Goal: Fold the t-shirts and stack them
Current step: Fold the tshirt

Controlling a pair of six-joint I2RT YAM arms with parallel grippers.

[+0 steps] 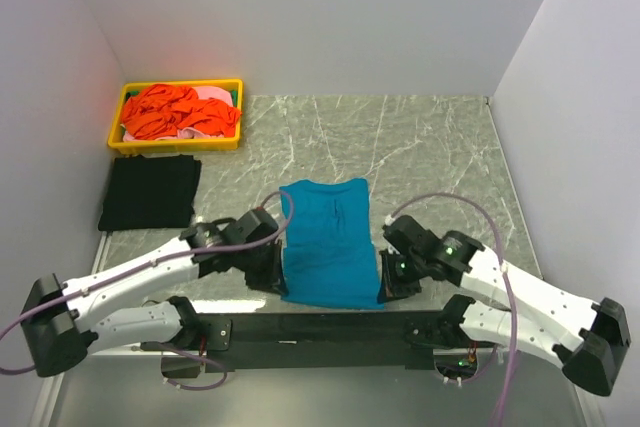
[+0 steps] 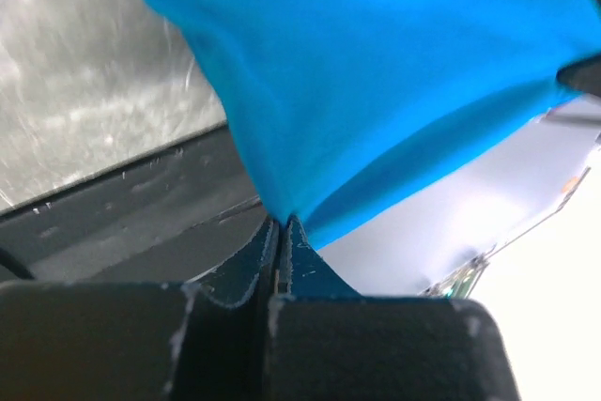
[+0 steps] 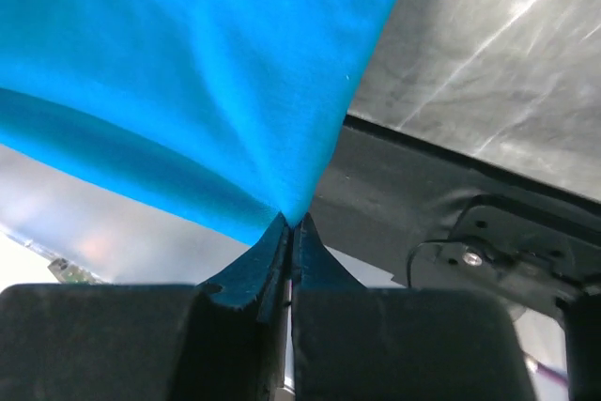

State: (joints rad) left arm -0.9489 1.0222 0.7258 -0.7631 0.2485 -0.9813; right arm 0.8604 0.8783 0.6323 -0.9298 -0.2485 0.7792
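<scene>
A teal-blue t-shirt [image 1: 328, 242] lies lengthwise in the middle of the table, its near hem at the table's front edge. My left gripper [image 1: 277, 279] is shut on its near left corner [image 2: 282, 204]. My right gripper [image 1: 385, 282] is shut on its near right corner [image 3: 291, 204]. Both corners are lifted a little. A black t-shirt [image 1: 150, 192] lies folded flat at the left. Orange-red [image 1: 165, 110], pink and green shirts are heaped in the yellow tray [image 1: 125, 140].
The yellow tray stands at the back left corner. White walls close in the left, back and right. A black rail [image 1: 320, 327] runs along the near edge between the arm bases. Marble tabletop [image 1: 420, 157] shows behind and right of the teal shirt.
</scene>
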